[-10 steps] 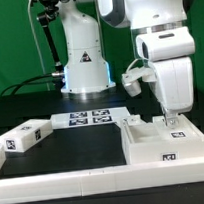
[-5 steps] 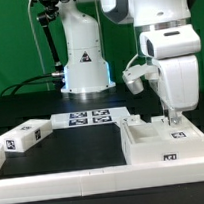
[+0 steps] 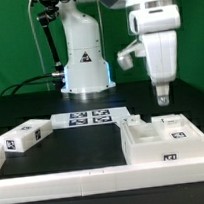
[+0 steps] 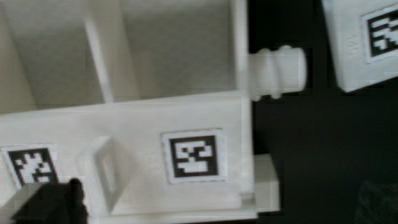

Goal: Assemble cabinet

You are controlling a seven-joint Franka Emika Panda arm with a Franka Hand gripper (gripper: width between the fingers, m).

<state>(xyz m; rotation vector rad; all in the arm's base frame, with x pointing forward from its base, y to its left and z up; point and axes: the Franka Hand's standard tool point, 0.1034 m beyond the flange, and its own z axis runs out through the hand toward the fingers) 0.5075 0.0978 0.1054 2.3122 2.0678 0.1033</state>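
The cabinet body [image 3: 162,143] lies on the table [image 3: 84,147] at the exterior view's right, open side up, its partitions and tags plain in the wrist view; the gripper [image 3: 162,100] hovers above it with nothing visibly in its grasp, its fingers standing apart; a loose tagged block [image 3: 23,138] lies well apart at the exterior view's left, near the marker board [image 3: 88,117]; the assembly looks early, with that block at least unfitted.
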